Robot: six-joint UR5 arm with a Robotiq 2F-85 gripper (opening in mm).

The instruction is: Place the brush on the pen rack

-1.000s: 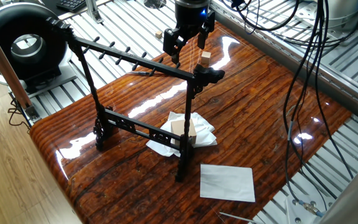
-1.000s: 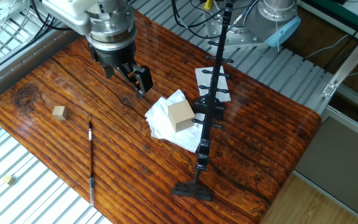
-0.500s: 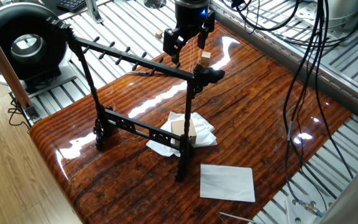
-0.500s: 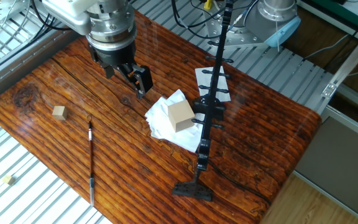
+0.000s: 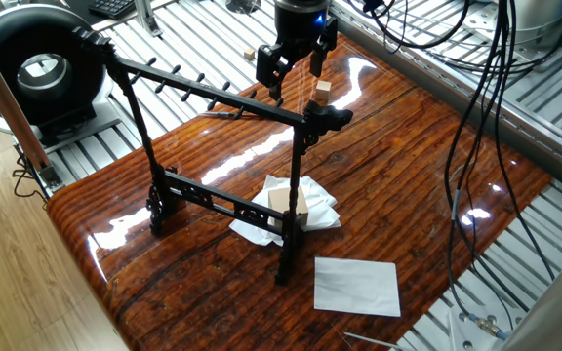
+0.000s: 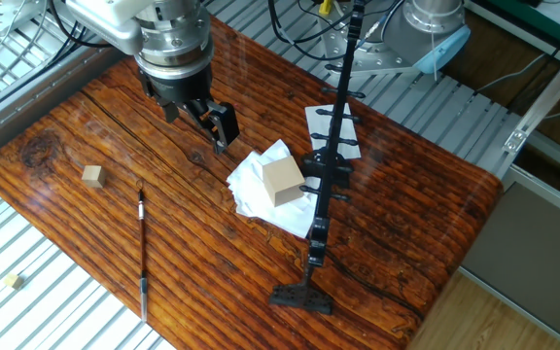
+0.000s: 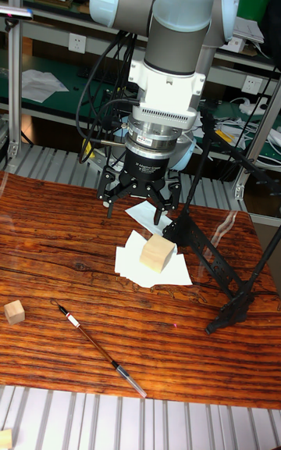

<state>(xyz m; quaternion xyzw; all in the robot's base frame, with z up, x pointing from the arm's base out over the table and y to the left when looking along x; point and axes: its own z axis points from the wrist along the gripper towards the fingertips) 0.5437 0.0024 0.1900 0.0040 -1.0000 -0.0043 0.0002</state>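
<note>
From one fixed view, the black two-finger gripper (image 5: 295,64) hangs over the far side of the glossy reddish-brown wooden table (image 5: 408,195). Its jaws are spread wide with nothing between them. The large black metal pen rack (image 5: 213,97) stands upright nearer the camera.

From the other fixed view, the slender dark brush (image 6: 142,248) lies flat on the table, well apart from the rack, which shows end-on. A small pale wooden cube (image 6: 91,175) sits near one end of it. A larger tan wooden block (image 6: 282,180) rests on crumpled white paper (image 6: 249,192) just beside the rack.

In the tall fixed view, the open gripper hovers high above the table. The brush lies slanted near the table's front edge, held by nothing.
</note>
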